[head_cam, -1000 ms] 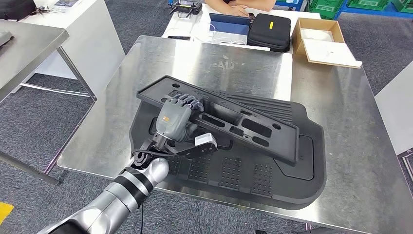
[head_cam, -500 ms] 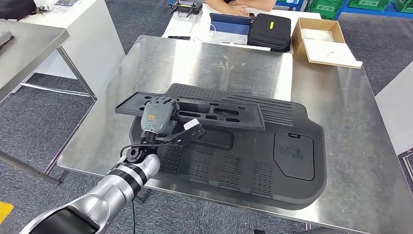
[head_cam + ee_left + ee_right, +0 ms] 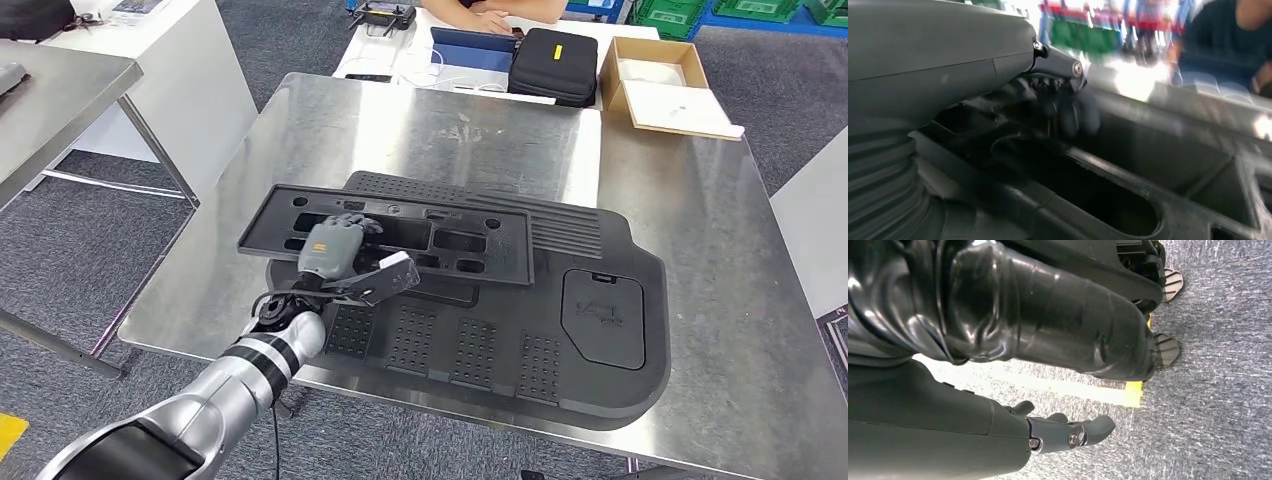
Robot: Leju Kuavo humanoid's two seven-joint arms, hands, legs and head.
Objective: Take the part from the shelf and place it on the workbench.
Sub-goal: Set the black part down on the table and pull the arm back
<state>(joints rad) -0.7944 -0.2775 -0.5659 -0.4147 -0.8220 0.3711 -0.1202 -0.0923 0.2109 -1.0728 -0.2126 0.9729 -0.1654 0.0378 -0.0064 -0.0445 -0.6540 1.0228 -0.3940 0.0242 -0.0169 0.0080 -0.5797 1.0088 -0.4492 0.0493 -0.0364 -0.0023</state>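
Head view: the left hand (image 3: 330,247) holds a long black plastic panel (image 3: 400,232) pierced by rectangular openings, its dark fingers (image 3: 345,222) hooked over the rim of an opening near the panel's left end. The panel lies across the far left part of a large black moulded floor mat (image 3: 500,330), which rests flat on the stainless-steel worktop (image 3: 690,230); the panel's left end reaches past the mat's edge over bare steel, and whether the panel rests fully on the mat or is slightly raised cannot be told. A white-tipped camera bracket (image 3: 392,275) projects from the left wrist, just above the mat's near ribbed squares. Beyond the worktop stand a black zip case (image 3: 553,65), an open cardboard box (image 3: 655,85) and a blue tablet (image 3: 470,47); a person's forearms (image 3: 495,14) rest at the far edge of that white table. Left wrist view: the left hand's fingers (image 3: 1068,107) curl down into a recess of the black panel (image 3: 1128,200), touching its inner wall; the background is blurred. Right wrist view: the right hand (image 3: 1063,432) hangs above grey carpet (image 3: 1218,365) crossed by a yellow floor strip (image 3: 1073,389), its fingers loosely spread and holding nothing.
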